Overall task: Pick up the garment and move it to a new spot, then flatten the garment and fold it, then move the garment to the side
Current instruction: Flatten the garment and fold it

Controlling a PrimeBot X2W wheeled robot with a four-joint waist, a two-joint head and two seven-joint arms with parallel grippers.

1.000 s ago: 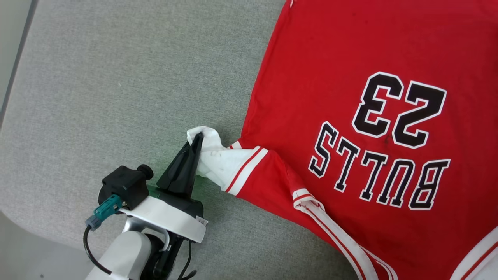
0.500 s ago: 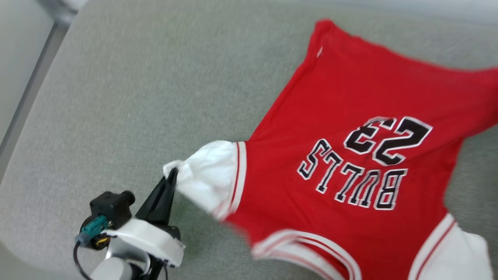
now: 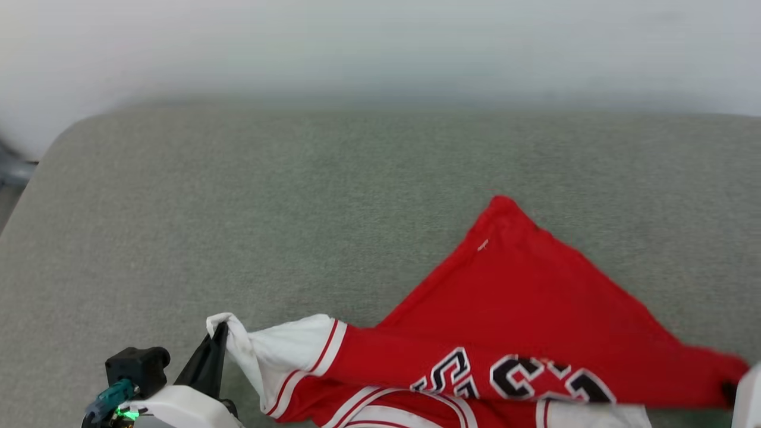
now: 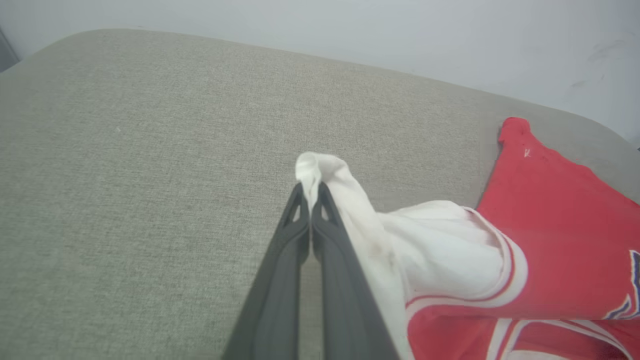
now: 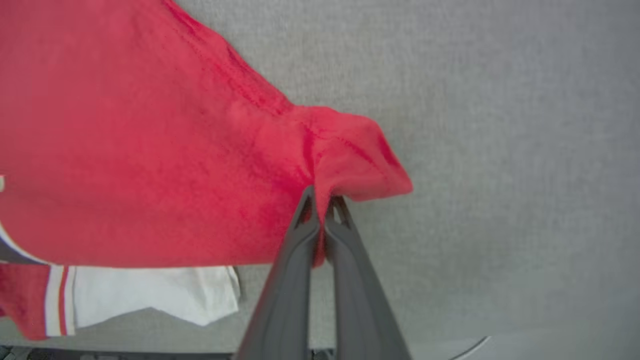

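The red garment [image 3: 535, 309] lies partly folded on the grey cushion, one hem corner pointing to the far side and black letters showing along its near edge. My left gripper [image 3: 219, 333] is shut on the tip of its white sleeve [image 4: 440, 240], with the fingertips [image 4: 311, 192] pinching a fold of white cloth. My right gripper [image 5: 324, 200] is shut on a red hem corner of the garment [image 5: 150, 150], held a little above the cushion. Below that red layer hangs the other white sleeve [image 5: 150, 295]. In the head view the right gripper [image 3: 728, 390] is at the right edge.
The wide grey-green cushion [image 3: 238, 208] stretches left and to the far side of the garment. Its rounded edge meets a pale wall [image 3: 380, 47] at the back, and its left edge curves down at the left of the head view.
The head camera has tilted up, so the garment now sits low in view. The right hem corner has come over toward the near side, covering part of the lettering. The left gripper keeps hold of the sleeve.
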